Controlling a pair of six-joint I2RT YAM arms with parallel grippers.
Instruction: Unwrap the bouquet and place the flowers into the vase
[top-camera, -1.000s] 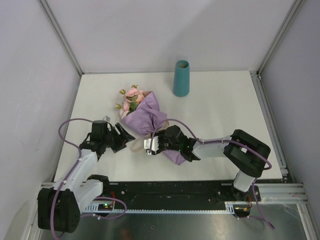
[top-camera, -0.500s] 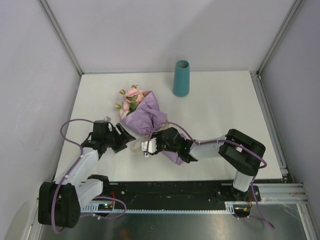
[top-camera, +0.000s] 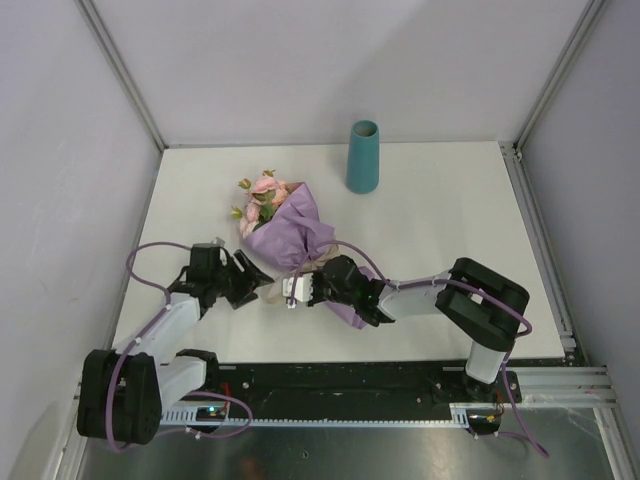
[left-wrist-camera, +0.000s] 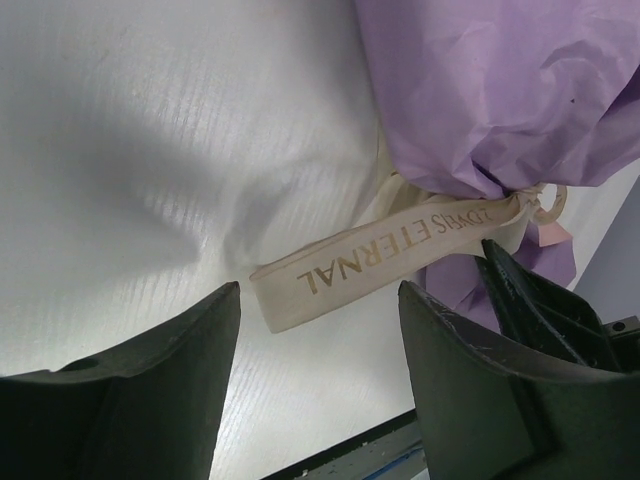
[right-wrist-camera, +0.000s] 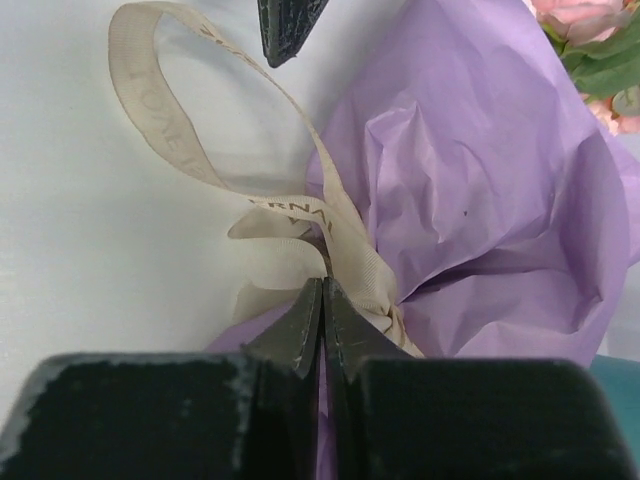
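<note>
Cream fabric ribbon (left-wrist-camera: 380, 255): printed loop points into gap of spread left end effector (left-wrist-camera: 318, 295), nearer arm. Right end effector (right-wrist-camera: 320, 290) closed, seemingly nipping ribbon where it binds lilac crinkled-paper rose bouquet (top-camera: 290, 235).

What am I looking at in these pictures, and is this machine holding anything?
Two robot arms are bolted at the near edge of a white table, each ending in a two-finger gripper. The wide picture comes from a camera above and behind them; the close-ups come from a camera on each wrist. On the table lies a lilac-wrapped bouquet of pink roses, tied with a cream ribbon; a teal vase stands at the back. The right gripper is shut on the ribbon at its knot. The left gripper is open near a loop of the ribbon, holding nothing.
</note>
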